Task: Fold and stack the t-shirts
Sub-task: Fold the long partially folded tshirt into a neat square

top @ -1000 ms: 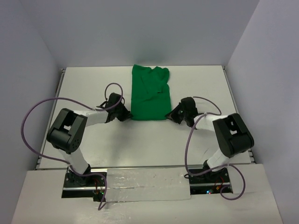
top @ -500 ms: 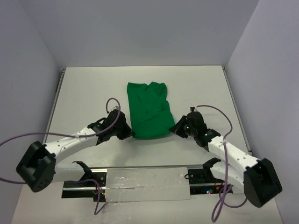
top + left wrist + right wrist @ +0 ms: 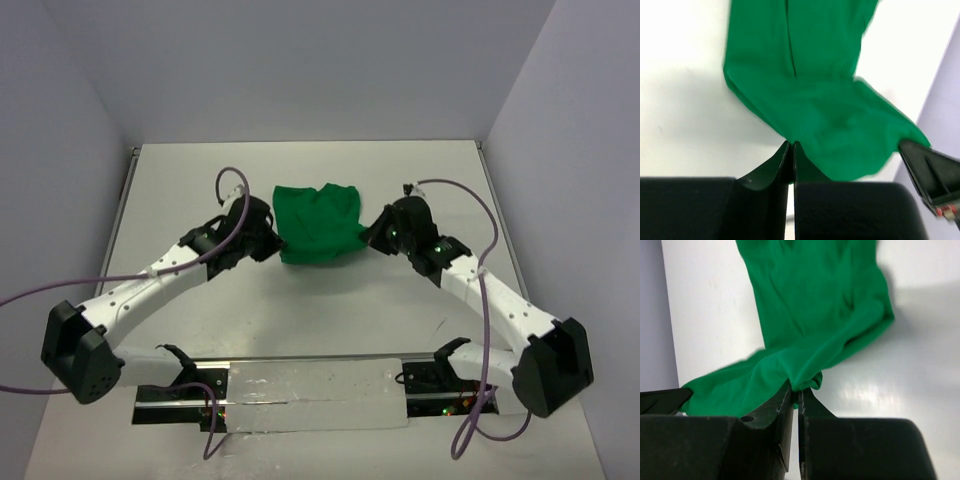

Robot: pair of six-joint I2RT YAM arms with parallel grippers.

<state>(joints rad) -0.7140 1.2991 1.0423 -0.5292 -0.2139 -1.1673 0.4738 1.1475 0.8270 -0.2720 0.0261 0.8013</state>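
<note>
we see the green t-shirt in the far middle part of the white tabletop, between the two arms. the left tool is closed on the near left corner of the cloth, and the right tool is closed on the near right corner. both corners appear raised from the tabletop, so the near edge hangs between the tools, while the far part lies flat. in the left wrist view the fingers are pressed together with a thin fold of green fabric between them. in the right wrist view the fingers pinch a small bunch of cloth in the same way. the fabric is plain and has soft wrinkles.
</note>
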